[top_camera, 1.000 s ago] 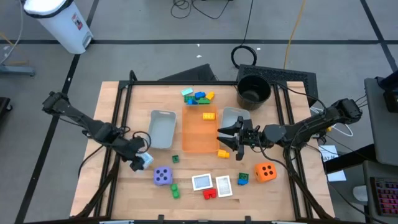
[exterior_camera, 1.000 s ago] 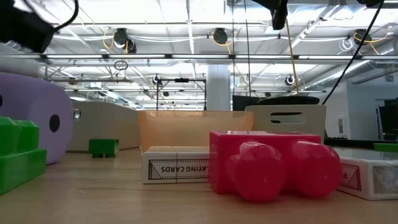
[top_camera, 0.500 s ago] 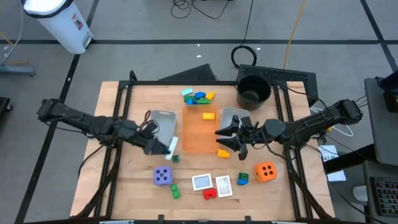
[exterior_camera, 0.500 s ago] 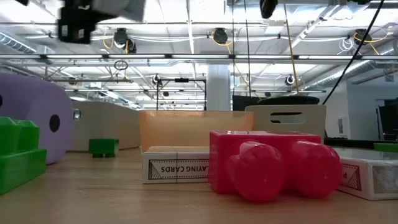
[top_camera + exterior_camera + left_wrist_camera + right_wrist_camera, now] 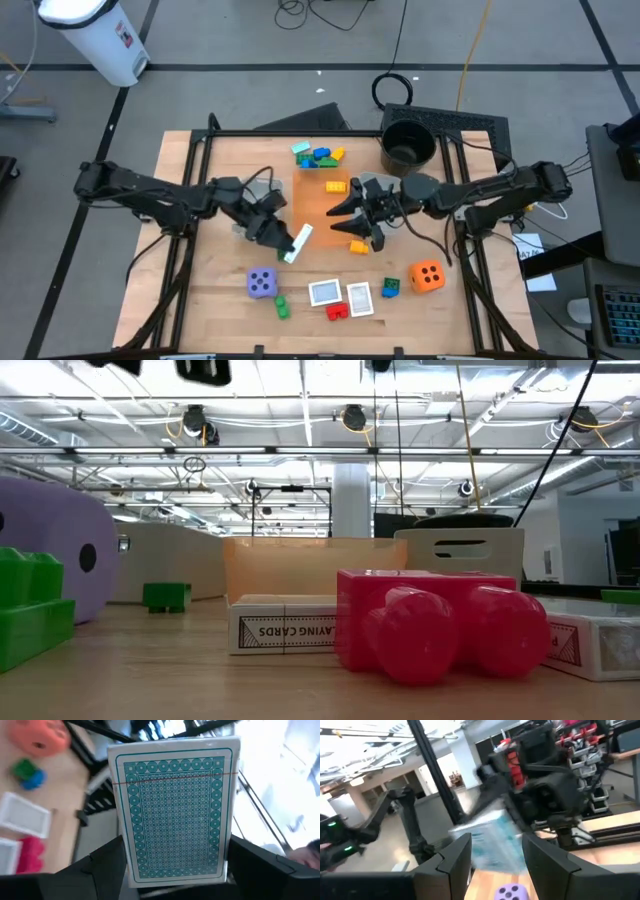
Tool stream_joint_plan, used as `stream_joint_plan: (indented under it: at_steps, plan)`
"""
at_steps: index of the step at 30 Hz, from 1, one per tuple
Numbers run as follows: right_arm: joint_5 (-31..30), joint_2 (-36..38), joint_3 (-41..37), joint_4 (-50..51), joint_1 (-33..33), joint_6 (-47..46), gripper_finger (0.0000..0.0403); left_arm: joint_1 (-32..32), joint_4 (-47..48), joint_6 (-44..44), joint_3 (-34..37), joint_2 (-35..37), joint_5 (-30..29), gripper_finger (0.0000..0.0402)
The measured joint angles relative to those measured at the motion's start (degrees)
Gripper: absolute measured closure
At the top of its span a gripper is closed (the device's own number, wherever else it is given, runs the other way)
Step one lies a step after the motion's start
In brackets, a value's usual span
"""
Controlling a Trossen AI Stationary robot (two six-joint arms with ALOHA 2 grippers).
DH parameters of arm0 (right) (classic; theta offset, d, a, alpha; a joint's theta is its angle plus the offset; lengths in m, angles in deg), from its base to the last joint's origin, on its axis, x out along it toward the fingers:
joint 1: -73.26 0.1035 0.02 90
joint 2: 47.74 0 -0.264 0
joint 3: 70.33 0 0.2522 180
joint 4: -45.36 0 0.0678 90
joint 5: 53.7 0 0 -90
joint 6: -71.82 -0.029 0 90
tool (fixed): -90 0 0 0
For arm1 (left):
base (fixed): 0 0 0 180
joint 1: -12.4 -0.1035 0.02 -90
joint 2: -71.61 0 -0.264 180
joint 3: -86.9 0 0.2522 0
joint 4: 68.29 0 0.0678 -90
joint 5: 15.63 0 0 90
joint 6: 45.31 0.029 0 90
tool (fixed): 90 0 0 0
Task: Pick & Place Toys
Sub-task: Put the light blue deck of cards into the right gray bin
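My left gripper [image 5: 289, 238] is shut on a whitish pack of cards with a teal patterned back [image 5: 175, 810], held above the table next to the orange tray's near left corner [image 5: 300, 238]. My right gripper [image 5: 339, 221] is open and empty above the orange tray's right side; its wrist view shows the pack [image 5: 492, 845] ahead of it. A yellow brick [image 5: 357, 246] lies on the table just near of it. Another yellow brick [image 5: 335, 186] lies in the tray. Two flat card packs [image 5: 325, 292], a red brick [image 5: 337, 310] and a purple die [image 5: 262, 283] lie near the front. My left gripper pinches the card pack between its two fingers by the two long edges [image 5: 137, 865], at the end nearest the wrist. The fingers come from the table's left. The rest of the pack sticks out past the fingertips, tilted and lifted clear of the table.
Two grey trays [image 5: 258, 195] [image 5: 375, 183] flank the orange tray. A black bucket [image 5: 408, 145] stands at the far right. Several bricks [image 5: 318, 156] lie at the far middle. An orange die [image 5: 428, 275], small bricks [image 5: 390, 287] and a green brick [image 5: 281, 303] lie near the front.
My left gripper has carried the card pack up from the near left of the table and toward the right, to the orange tray's near left corner. My right gripper has shifted a little toward the left, over the orange tray.
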Motion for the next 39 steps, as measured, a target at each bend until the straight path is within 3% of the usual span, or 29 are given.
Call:
stream_joint_plan:
  at_steps: [7,10,20,30,39]
  plan:
    - [7.69,-0.06,0.01,-4.77,-1.83,-4.15,0.0234,-1.02,-0.06,0.32,-9.64,-6.82,10.91,0.0103]
    - [7.89,-0.06,0.01,-6.89,-1.28,-4.22,0.0234,-1.85,0.01,-0.29,-12.26,-9.03,13.96,0.0103]
    - [7.89,-0.06,0.01,-6.76,0.82,-2.78,0.0234,-5.72,0.11,-1.34,-16.74,-14.30,19.09,0.0103]
    - [7.30,-0.02,0.01,-5.16,0.98,-1.29,0.0237,-7.92,-1.05,-1.83,-18.30,-14.88,20.24,0.0103]
    - [8.10,0.04,0.03,-4.18,0.89,2.16,0.0325,-8.01,-1.58,-2.28,-18.30,-14.88,20.26,0.0096]
